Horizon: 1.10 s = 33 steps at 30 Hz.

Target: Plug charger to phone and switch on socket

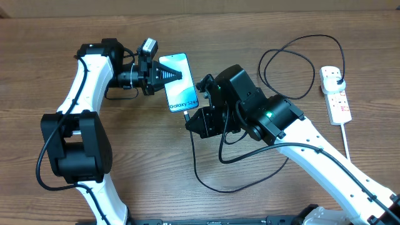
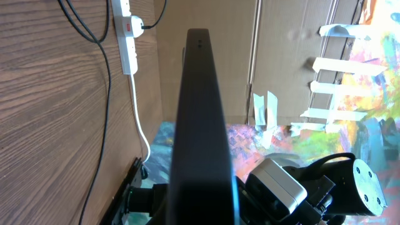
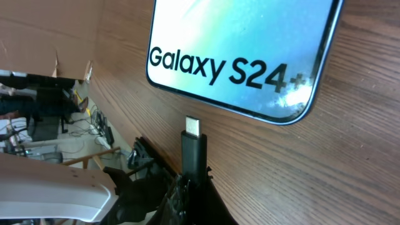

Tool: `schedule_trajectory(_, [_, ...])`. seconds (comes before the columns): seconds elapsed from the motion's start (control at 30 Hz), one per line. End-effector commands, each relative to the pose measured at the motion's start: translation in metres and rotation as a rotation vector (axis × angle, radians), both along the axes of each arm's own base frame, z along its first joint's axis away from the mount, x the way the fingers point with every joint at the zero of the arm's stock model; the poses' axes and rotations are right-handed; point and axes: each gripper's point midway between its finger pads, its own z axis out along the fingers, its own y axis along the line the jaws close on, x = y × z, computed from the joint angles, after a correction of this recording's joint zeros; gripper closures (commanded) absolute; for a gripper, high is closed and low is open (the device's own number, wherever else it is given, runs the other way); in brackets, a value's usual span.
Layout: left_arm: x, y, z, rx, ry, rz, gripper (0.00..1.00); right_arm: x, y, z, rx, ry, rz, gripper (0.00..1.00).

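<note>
Our right gripper (image 3: 190, 187) is clamped on the charger (image 3: 194, 150). Its tip points straight ahead at the phone (image 3: 250, 50), just short of the near short edge and not touching. The phone's length runs on away from the tip. Our left gripper (image 1: 167, 75), reaching in opposite, pinches the phone's far end above the table (image 3: 350, 156).

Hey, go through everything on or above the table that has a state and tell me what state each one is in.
phone: screen up, clamped by the left fingers, nothing plugged in.
charger: tip pinched in the right fingers, just short of the phone's bottom edge, not inserted; plug seated in the socket.
socket: charger plugged in; switch position not readable.
left fingers: shut on the phone.
right fingers: shut on the charger.
</note>
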Motion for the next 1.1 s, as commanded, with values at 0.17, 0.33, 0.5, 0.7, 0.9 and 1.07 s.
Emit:
schedule_trajectory(0.17, [-0.001,-0.001,0.022,-0.051,-0.045,0.005,0.96,-0.006,0.005,0.001,0.026,0.058,-0.009,0.96])
schedule_trajectory(0.33, [-0.002,-0.001,0.021,-0.047,-0.044,0.005,0.96,-0.008,0.003,-0.002,0.009,0.071,-0.012,0.96])
schedule_trajectory(0.5, [-0.002,-0.001,0.020,-0.043,-0.041,0.004,0.96,-0.004,0.001,-0.004,-0.005,0.054,-0.028,0.96])
schedule_trajectory(0.7, [-0.004,-0.006,0.020,-0.041,-0.041,-0.008,0.96,0.000,0.003,-0.003,0.001,0.035,-0.030,0.96])
schedule_trajectory(0.9, [-0.006,-0.011,0.020,-0.039,-0.043,-0.023,0.96,-0.001,0.001,-0.009,-0.019,0.046,-0.020,0.96])
schedule_trajectory(1.07, [-0.008,-0.011,0.012,0.005,-0.032,-0.030,0.96,-0.002,0.000,-0.010,-0.024,0.045,-0.015,0.96])
